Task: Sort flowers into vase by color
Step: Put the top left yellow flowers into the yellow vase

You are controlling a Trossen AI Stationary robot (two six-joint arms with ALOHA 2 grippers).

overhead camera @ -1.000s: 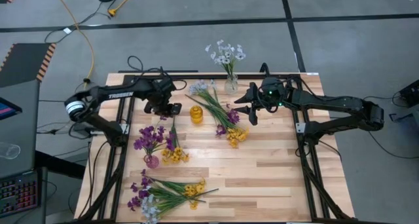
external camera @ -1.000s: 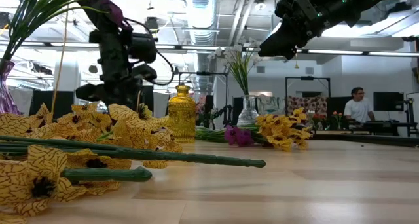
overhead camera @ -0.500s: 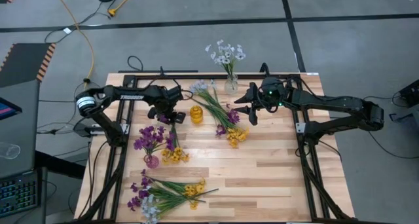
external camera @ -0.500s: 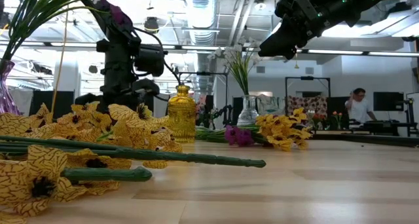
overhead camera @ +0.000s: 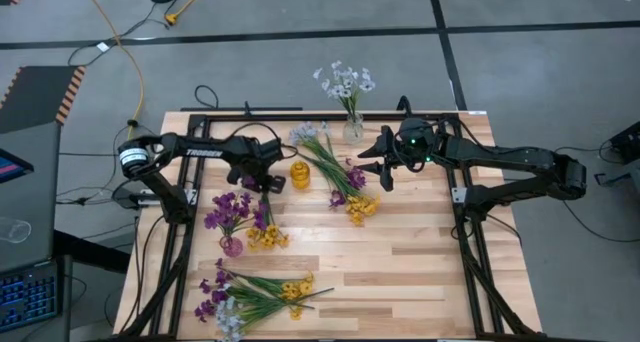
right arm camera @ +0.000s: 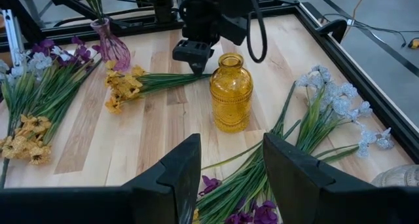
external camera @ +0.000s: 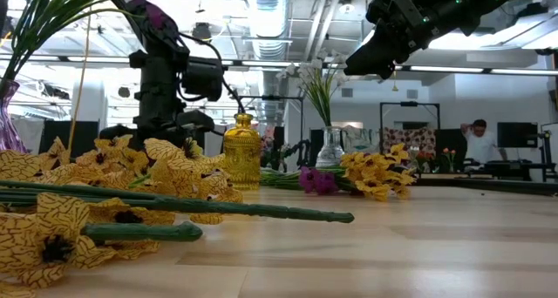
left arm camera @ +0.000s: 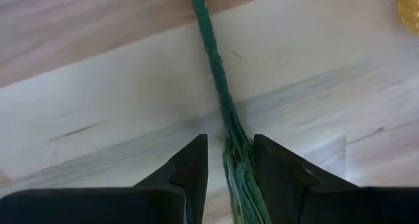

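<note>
My left gripper [overhead camera: 263, 178] is open, low over the table just left of the yellow glass vase [overhead camera: 300, 175]. Its fingers stand on either side of the green stem bundle [left arm camera: 226, 112] of a yellow flower spray [overhead camera: 266, 224] that lies flat on the wood. I cannot tell whether they touch the stems. My right gripper [overhead camera: 378, 164] is open and hangs raised above the middle heap of purple, yellow and pale-blue flowers [overhead camera: 340, 174]. In the right wrist view the left gripper [right arm camera: 192, 59] sits at the stem end of the yellow spray [right arm camera: 141, 83].
A pink-purple vase [overhead camera: 231, 246] holds purple flowers at the left. A clear vase [overhead camera: 352, 130] with white flowers stands at the far edge. Another mixed heap [overhead camera: 250, 297] lies near the front left corner. A black frame [overhead camera: 470, 232] edges the table. Bare wood [overhead camera: 400, 252] lies to the right.
My left gripper has moved down toward the table and now sits over the stem end of the yellow spray. The right arm has kept still and the flowers have not moved.
</note>
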